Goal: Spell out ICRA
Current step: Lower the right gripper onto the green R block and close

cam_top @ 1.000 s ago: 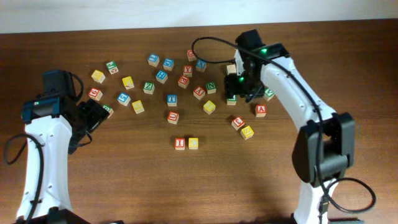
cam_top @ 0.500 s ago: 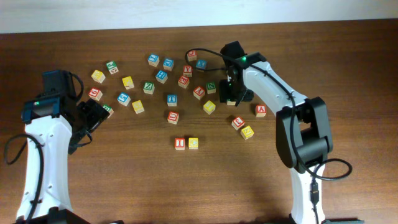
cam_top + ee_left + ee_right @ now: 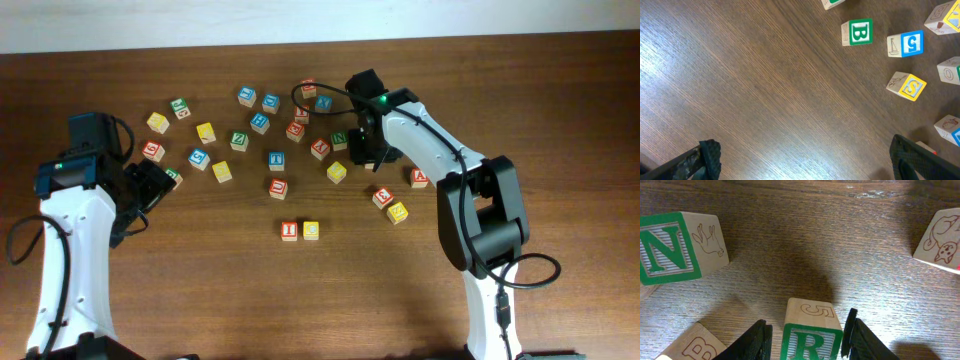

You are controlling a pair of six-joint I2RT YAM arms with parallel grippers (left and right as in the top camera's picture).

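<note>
My right pincer (image 3: 807, 330) closing on green R block (image 3: 812, 342); N block (image 3: 677, 247) at its ten o'clock. My left pincer (image 3: 805, 157) released, spread wide over bare table (image 3: 740, 90).

A dark wood-grain table (image 3: 300, 300) is carrying lettered wooden blocks (image 3: 276, 160), most lying scattered across its far half. A red I block (image 3: 289, 230) and a yellow block (image 3: 311, 230) are sitting side by side, apart from the scatter.
</note>
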